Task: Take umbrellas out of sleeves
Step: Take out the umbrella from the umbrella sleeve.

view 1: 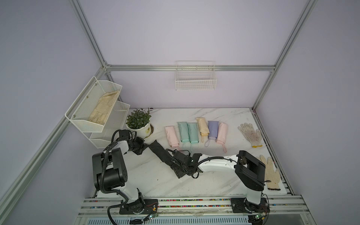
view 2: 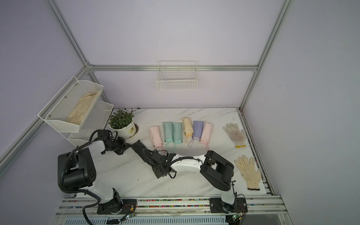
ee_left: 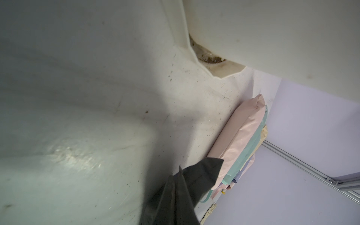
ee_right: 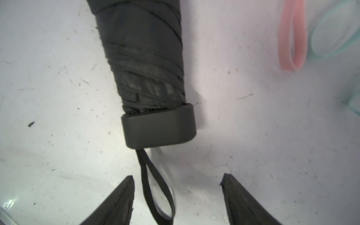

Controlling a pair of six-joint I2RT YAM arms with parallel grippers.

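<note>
In both top views my left gripper (view 1: 145, 146) (view 2: 126, 146) is shut on the end of the black sleeve (view 1: 153, 145). The left wrist view shows that sleeve's dark fabric (ee_left: 175, 194) and the fingers. The black umbrella (view 1: 162, 153) (ee_right: 148, 64) lies on the marble table, pointing toward my right gripper (view 1: 172, 160) (ee_right: 178, 187). That gripper is open. The handle cap (ee_right: 158, 126) lies just beyond its fingertips and only the wrist loop (ee_right: 155, 191) lies between them. Several pastel umbrellas in sleeves (view 1: 194, 132) (ee_left: 239, 136) lie in a row behind.
A potted plant (view 1: 139, 124) stands close behind my left gripper. A white mesh rack (view 1: 93, 109) holding beige gloves is at the left. A wire basket (view 1: 195, 78) hangs on the back wall. Two knit gloves (view 1: 250, 133) (view 1: 270, 171) lie at the table's right edge.
</note>
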